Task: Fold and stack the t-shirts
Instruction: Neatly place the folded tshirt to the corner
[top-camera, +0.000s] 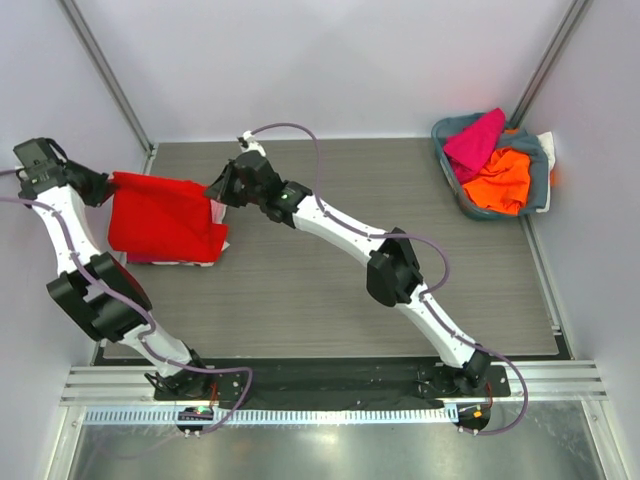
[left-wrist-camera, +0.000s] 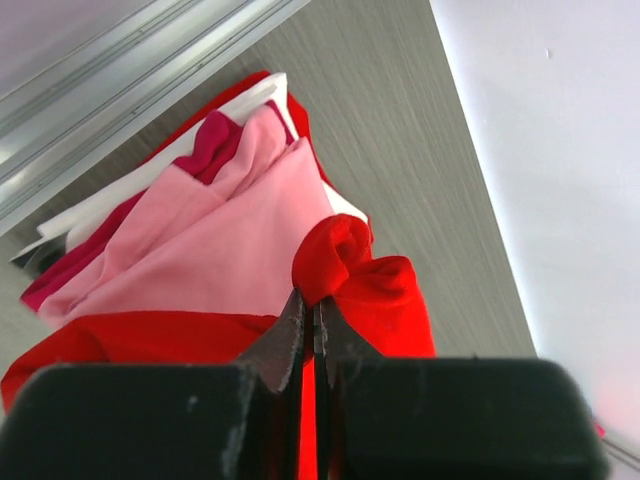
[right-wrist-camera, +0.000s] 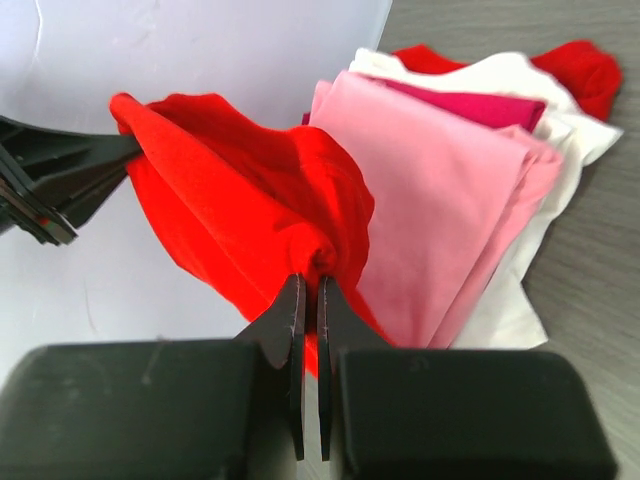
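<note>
A bright red t-shirt (top-camera: 160, 215) hangs stretched between my two grippers above a stack of folded t-shirts at the table's left. The left gripper (top-camera: 100, 186) is shut on its left edge, a bunched red fold (left-wrist-camera: 345, 265) pinched at the tips (left-wrist-camera: 310, 300). The right gripper (top-camera: 218, 190) is shut on the opposite edge of the red shirt (right-wrist-camera: 250, 200), cloth gathered at its tips (right-wrist-camera: 309, 282). Below lie the pink shirt (right-wrist-camera: 440, 200), a magenta one (right-wrist-camera: 480, 103) and a white one (right-wrist-camera: 520, 300). The stack's edge (top-camera: 170, 262) peeks out under the red cloth.
A grey-blue basket (top-camera: 538, 150) at the back right holds a magenta shirt (top-camera: 475, 140) and an orange shirt (top-camera: 498, 182). The grey table (top-camera: 330, 290) ends at a metal rail on the left (left-wrist-camera: 120, 90). White walls enclose the left and right sides.
</note>
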